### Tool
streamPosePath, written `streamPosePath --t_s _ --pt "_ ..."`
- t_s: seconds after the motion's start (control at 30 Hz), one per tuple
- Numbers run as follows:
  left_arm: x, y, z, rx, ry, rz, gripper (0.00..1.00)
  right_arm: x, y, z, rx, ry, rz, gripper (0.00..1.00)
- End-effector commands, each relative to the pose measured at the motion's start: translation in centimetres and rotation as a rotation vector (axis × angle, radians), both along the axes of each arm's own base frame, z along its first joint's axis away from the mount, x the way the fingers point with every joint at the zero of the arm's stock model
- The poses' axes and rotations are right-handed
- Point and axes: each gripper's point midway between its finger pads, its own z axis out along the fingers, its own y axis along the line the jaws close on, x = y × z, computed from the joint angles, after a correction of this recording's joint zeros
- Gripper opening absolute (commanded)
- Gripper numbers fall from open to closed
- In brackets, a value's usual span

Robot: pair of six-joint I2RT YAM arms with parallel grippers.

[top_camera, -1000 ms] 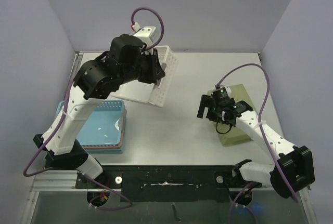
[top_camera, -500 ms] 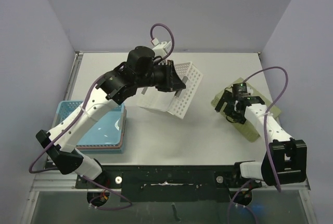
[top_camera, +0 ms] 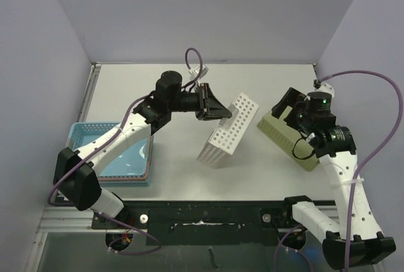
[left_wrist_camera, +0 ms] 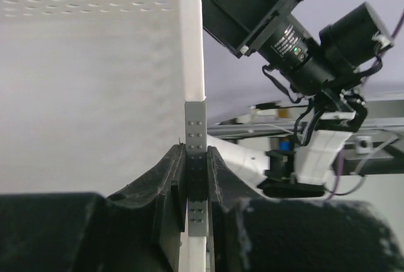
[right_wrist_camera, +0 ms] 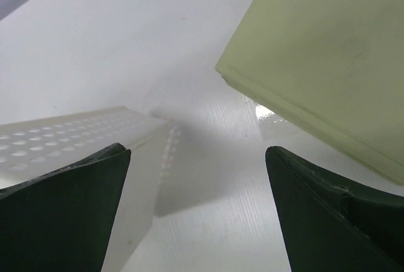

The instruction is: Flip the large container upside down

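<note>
At centre frame, the white perforated container (top_camera: 228, 131), rim clamped in the left gripper (top_camera: 218, 109), has swung rightward and tipped near-vertical, so inversion is judged half done; the right gripper (top_camera: 287, 103) hovers wide, empty.

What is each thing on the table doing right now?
white basket, tilted steeply, gripped at its rim.
left tool, shut on the white basket.
right tool, open, holding nothing.
green container, lying flat, untouched.
blue basket, upright, open side up.
</note>
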Motion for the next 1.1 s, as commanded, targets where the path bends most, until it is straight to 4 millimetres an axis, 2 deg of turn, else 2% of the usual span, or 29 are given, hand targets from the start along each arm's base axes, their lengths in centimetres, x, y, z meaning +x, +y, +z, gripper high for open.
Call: streamPosePath --t_s 0.0,0.07,0.17,0.3,0.43,0.57,0.73,0.83,0.9,0.97,1.0,1.07 --pt "-2.6 -0.3 6.9 -0.337 0.024 -0.153 0.00 -2.2 -3.0 2.6 -0.073 -0.018 -0.144 0.94" --pt "-3.2 -0.7 7.7 -0.429 0.042 -0.192 0.00 -3.0 -3.9 3.4 -0.086 -0.034 -0.189 0.94" --pt "-3.5 -1.8 7.0 -0.476 0.123 -0.232 0.00 -3.9 -4.8 4.0 -0.106 -0.054 -0.234 0.94" --pt "-2.6 -2.7 5.1 -0.525 0.198 -0.219 0.00 -4.4 -5.5 3.8 -0.130 -0.048 -0.260 0.94" --pt "-2.1 -2.4 4.9 -0.646 0.282 -0.271 0.00 -4.8 -5.7 2.9 -0.141 -0.009 -0.269 0.94" --pt "-0.8 -1.8 2.7 -0.707 0.381 -0.267 0.00 -5.5 -5.8 2.9 -0.131 -0.007 -0.277 0.95" --pt "0.7 -0.9 -1.2 -0.668 0.450 -0.202 0.02 -6.4 -6.2 3.4 -0.135 -0.025 -0.299 0.95" --pt "1.8 0.0 -2.7 -0.618 0.448 -0.170 0.25 -6.7 -6.5 3.7 -0.144 -0.028 -0.309 0.95" --pt "3.2 1.0 -3.8 -0.562 0.417 -0.124 0.49 -6.8 -6.6 3.9 -0.149 -0.028 -0.314 0.95" --pt "4.6 1.8 -5.1 -0.484 0.402 -0.063 0.65 -6.7 -6.5 4.0 -0.147 -0.030 -0.309 0.95" --pt "5.2 2.4 -5.4 -0.443 0.385 -0.039 0.69 -6.7 -6.5 4.1 -0.147 -0.028 -0.306 0.95" --pt "7.0 3.4 -6.9 -0.342 0.355 0.027 0.71 -6.6 -6.4 4.2 -0.147 -0.027 -0.296 0.95"
